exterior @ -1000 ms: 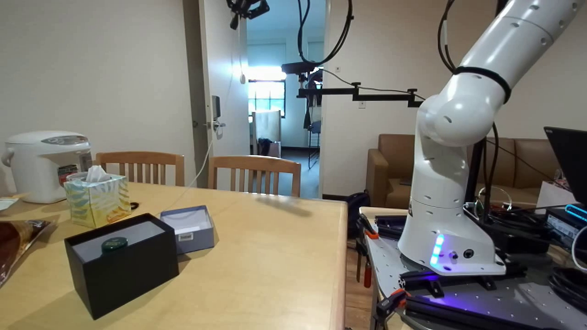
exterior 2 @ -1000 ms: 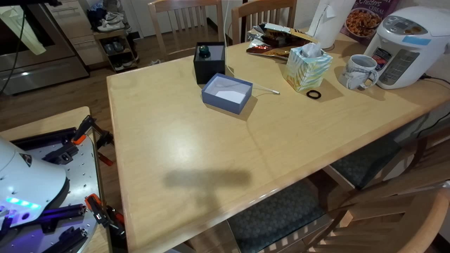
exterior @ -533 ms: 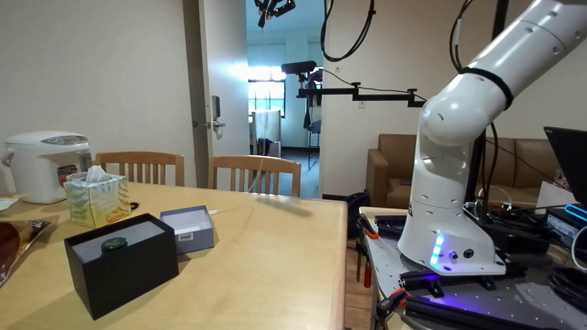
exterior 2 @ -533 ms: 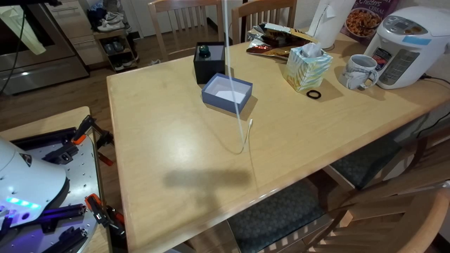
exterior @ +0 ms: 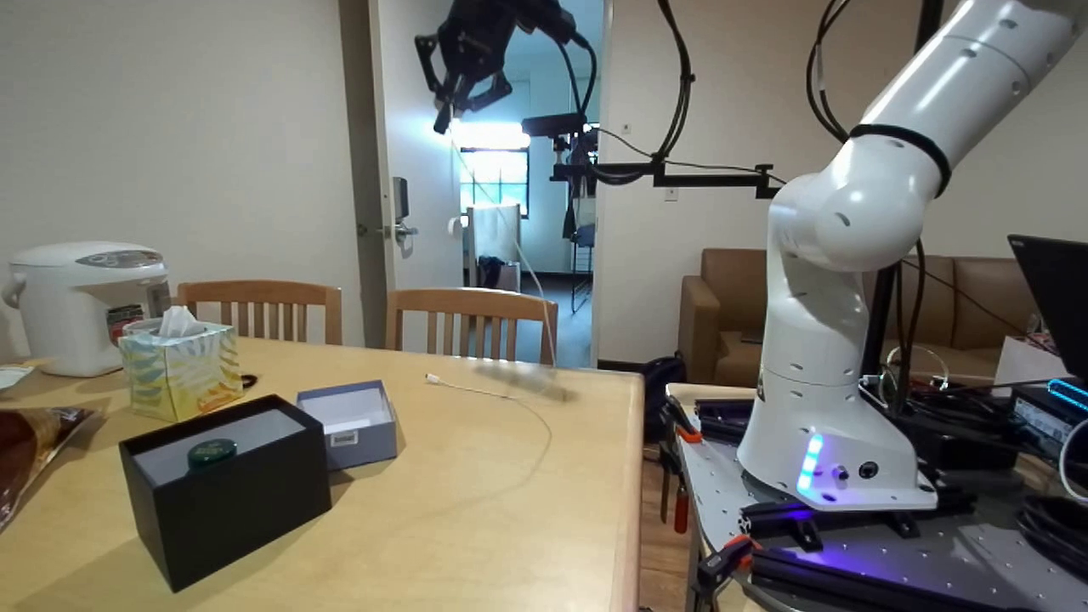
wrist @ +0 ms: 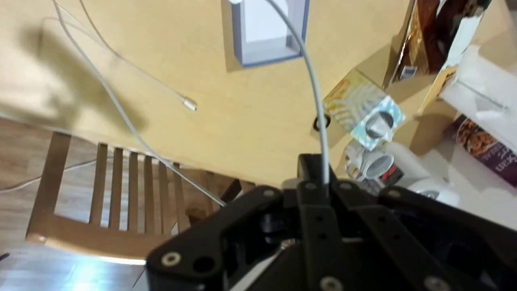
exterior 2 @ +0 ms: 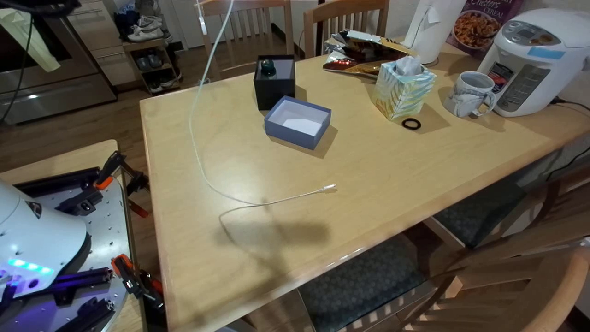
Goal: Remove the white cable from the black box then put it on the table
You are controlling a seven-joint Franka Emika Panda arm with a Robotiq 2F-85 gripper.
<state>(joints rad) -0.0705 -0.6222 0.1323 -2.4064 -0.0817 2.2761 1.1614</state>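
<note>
"Where's the white cable point(exterior 2: 190, 122)?"

"In an exterior view it comes down from above at far left in a long curve, meets the table point(exterior 2: 392, 161) and ends in a plug point(exterior 2: 328, 187) lying nearer than the blue box point(exterior 2: 293, 133). A second white end point(exterior 2: 202, 24) hangs in the air at far left."

"And the black box point(exterior 2: 275, 92)?"

"Standing on the far side, just behind and left of the blue one, with a green thing point(exterior 2: 268, 67) in it. The cable is outside it."

"How about the gripper point(exterior: 445, 117)?"

"In an exterior view it hangs high, and the cable slants down from it to the right, then bends back left along the table to the plug, right of the blue box. There the black box stands near left, with a tissue box point(exterior: 183, 374) just beyond and a hot-water pot point(exterior: 68, 314) at far left."

"Is it gripping anything?"

"In the wrist view the fingers point(wrist: 308, 169) are narrow, pinching the cable. One strand crosses in front of the blue box, another runs off left past a chair point(wrist: 97, 242), and the plug shows between the two."
</note>
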